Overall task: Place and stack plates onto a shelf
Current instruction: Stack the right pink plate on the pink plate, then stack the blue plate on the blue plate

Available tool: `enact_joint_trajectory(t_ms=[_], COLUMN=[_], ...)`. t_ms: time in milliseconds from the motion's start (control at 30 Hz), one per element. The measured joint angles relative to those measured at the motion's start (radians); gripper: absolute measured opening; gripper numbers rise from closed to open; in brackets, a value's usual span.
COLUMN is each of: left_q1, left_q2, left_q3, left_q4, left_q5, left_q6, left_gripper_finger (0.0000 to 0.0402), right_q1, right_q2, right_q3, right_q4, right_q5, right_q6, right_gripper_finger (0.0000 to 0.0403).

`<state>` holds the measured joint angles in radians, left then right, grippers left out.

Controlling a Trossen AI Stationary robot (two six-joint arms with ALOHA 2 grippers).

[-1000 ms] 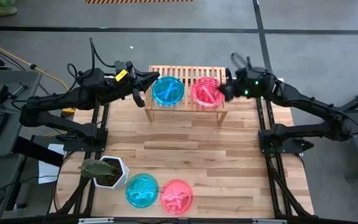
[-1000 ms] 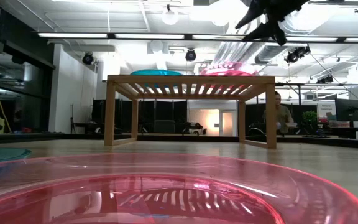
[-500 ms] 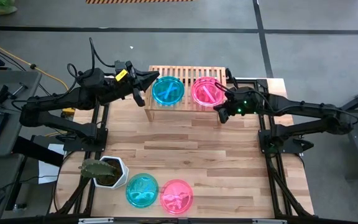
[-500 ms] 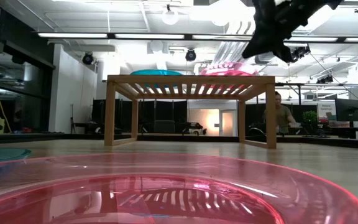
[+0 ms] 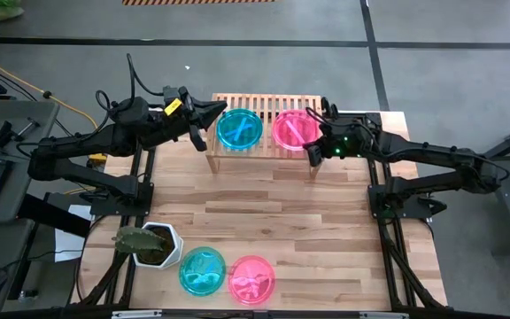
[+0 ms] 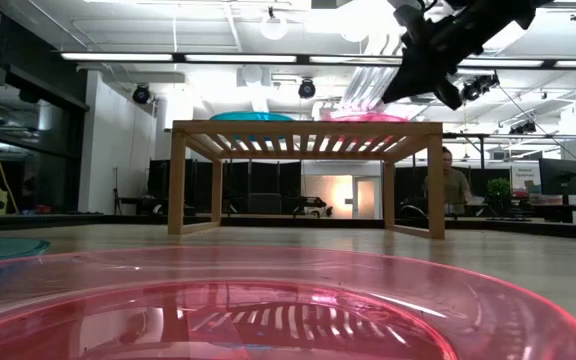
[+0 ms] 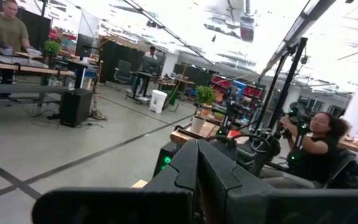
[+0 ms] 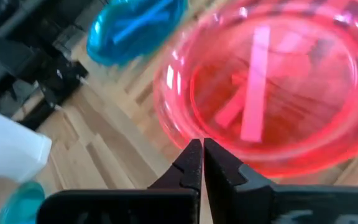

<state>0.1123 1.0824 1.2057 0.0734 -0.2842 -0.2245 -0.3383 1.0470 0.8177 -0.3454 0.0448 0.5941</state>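
The light-wood shelf (image 5: 264,99) stands at the table's far side. A teal plate (image 5: 239,128) rests on its slatted top at the left and a pink plate (image 5: 295,129) at the right; both show above the shelf (image 6: 308,127) in the low view. Another teal plate (image 5: 203,271) and pink plate (image 5: 252,279) lie on the table near its front edge. My right gripper (image 5: 312,152) is shut, at the near right rim of the shelf's pink plate (image 8: 266,93). My left gripper (image 5: 206,124) is shut at the shelf's left end and holds nothing. My right gripper (image 8: 202,144) has its shut fingertips right at the near rim (image 8: 185,134) of the pink plate on the shelf, slanting down from the table's right. I cannot tell whether they touch the rim. The plate lies flat on the slats.
A white hexagonal plant pot (image 5: 153,244) stands at the table's near left, beside the two front plates. Bare wood lies between the shelf and the front plates. A person (image 6: 453,185) stands in the room beyond the table, and another sits farther off (image 7: 312,149).
My right gripper has drawn back from the pink plate's right rim toward the table's near edge, shut its fingers, then moved a little back toward the plate. The pink plate stays on the shelf.
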Motion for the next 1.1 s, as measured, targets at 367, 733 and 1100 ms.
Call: enact_joint_trajectory(t_ms=[367,733,1100], left_q1=[0.000,-0.063,-0.110], left_q2=[0.000,0.031,0.129], left_q3=[0.000,-0.001,-0.001], left_q4=[-0.003,-0.216,-0.185], left_q5=[-0.001,0.006,0.045], left_q6=[0.001,0.051,0.023], left_gripper_finger=[0.0000,0.0000,0.0000], right_q1=[0.015,0.160,0.166], right_q2=[-0.028,-0.061,-0.061], right_q3=[0.000,0.000,0.000], right_q4=[0.089,0.389,0.417], right_q5=[-0.072,-0.138,-0.140], right_q6=[-0.065,-0.203,-0.210], right_gripper_finger=[0.0000,0.0000,0.0000])
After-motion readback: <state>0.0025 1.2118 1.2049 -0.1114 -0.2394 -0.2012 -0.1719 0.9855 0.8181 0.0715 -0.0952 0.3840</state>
